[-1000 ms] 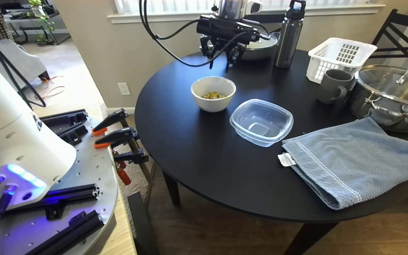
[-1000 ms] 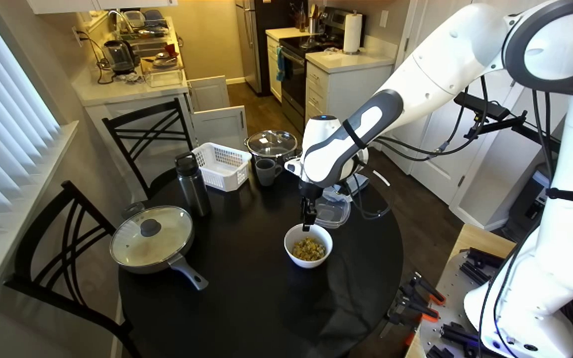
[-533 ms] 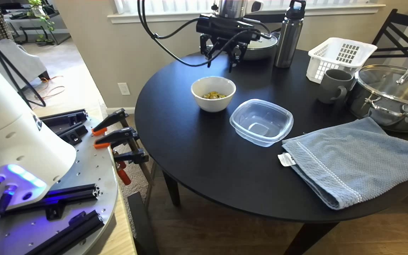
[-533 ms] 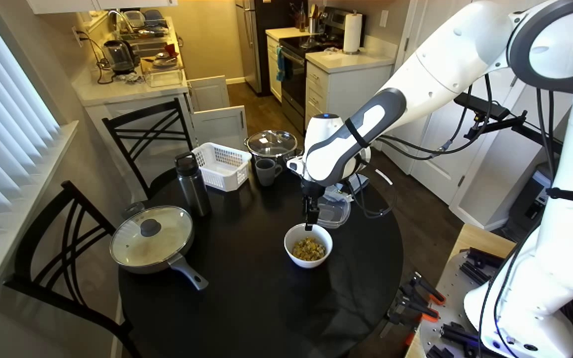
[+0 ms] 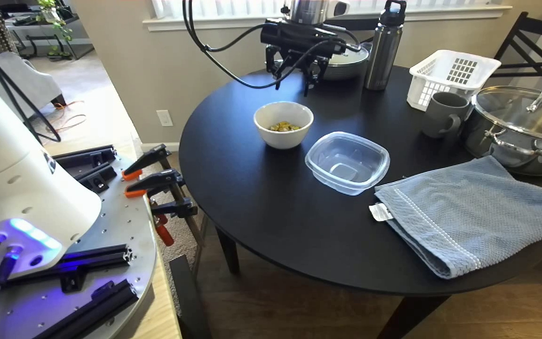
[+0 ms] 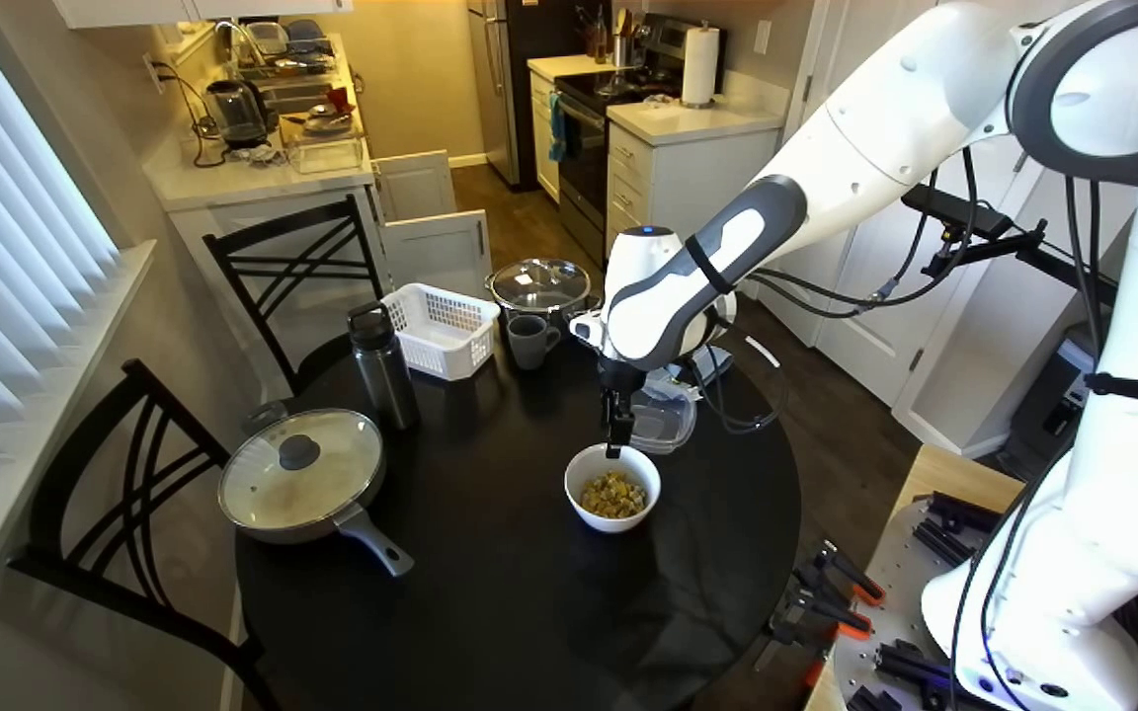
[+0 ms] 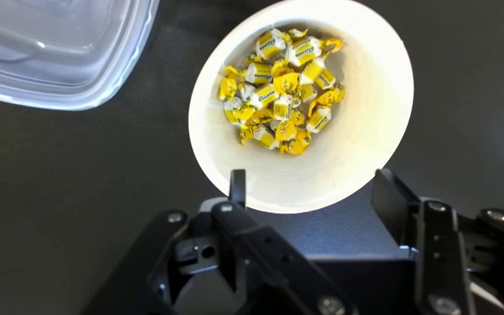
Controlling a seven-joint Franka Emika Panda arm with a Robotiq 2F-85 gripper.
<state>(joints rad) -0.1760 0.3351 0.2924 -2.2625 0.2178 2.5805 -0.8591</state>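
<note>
Claw [image 7: 309,177] has spread wider since a second ago, and we see its jaws well apart, holding nothing, over the near rim of the white bowl [image 7: 370,100] in the wrist view. We judge this gap ample for one of the wrapped candies [image 7: 287,83], which lie inside that bowl, there right of the clear container [image 7: 55,52]

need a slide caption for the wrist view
Open claw near a bowl of wrapped candies, with a clear container at upper left.
</note>
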